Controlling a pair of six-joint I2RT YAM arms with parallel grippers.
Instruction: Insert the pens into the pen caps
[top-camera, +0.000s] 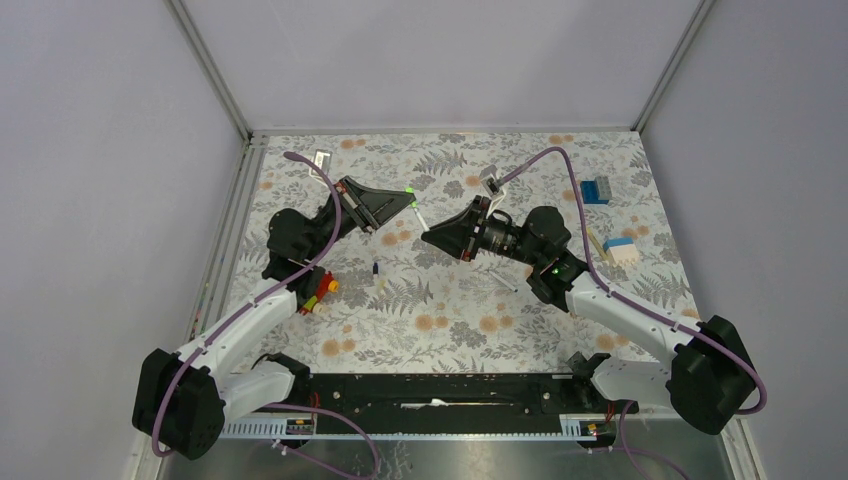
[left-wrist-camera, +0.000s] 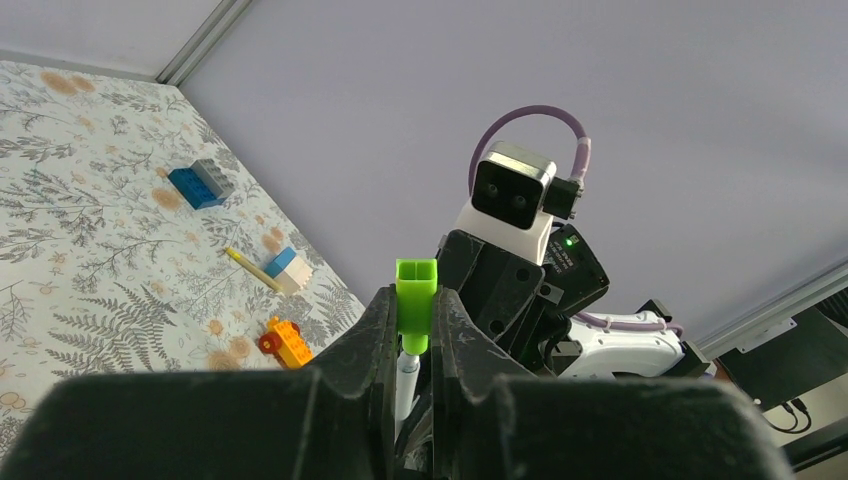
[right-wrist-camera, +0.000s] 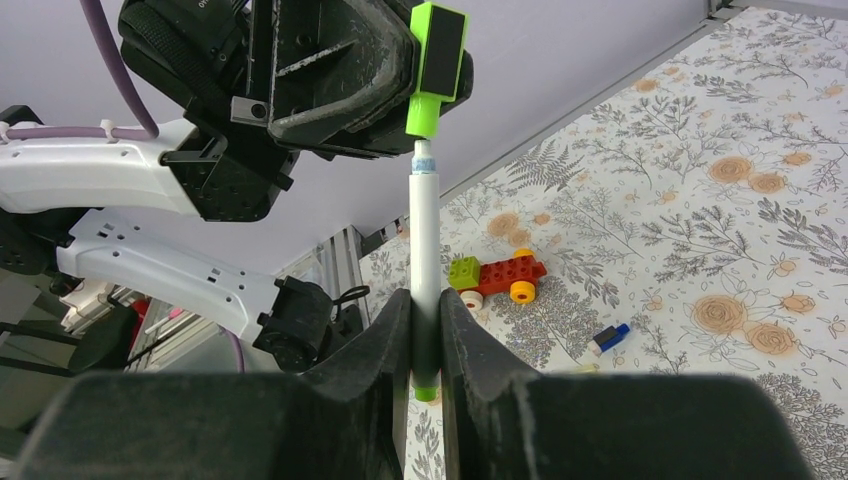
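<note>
My left gripper (top-camera: 409, 197) is shut on the bright green pen cap (top-camera: 410, 190), held above the table; the cap (left-wrist-camera: 416, 290) stands pinched between the fingers. My right gripper (top-camera: 427, 234) is shut on a white pen (top-camera: 418, 214). In the right wrist view that pen (right-wrist-camera: 425, 240) rises from my right gripper (right-wrist-camera: 427, 305), and its tip meets the narrow mouth of the green cap (right-wrist-camera: 433, 65). The pen's white barrel (left-wrist-camera: 407, 380) shows just below the cap. A dark blue pen cap (top-camera: 375, 269) (right-wrist-camera: 608, 337) lies on the mat. A tan pen (top-camera: 597, 245) (left-wrist-camera: 252, 268) lies at the right.
A red-yellow-green toy car (top-camera: 320, 290) (right-wrist-camera: 497, 275) sits by the left arm. A blue brick (top-camera: 597, 190) (left-wrist-camera: 200, 183) and a blue-white brick (top-camera: 620, 250) (left-wrist-camera: 287, 268) lie at the right. An orange brick (left-wrist-camera: 285, 342) lies near them. Walls enclose the floral mat (top-camera: 450, 310).
</note>
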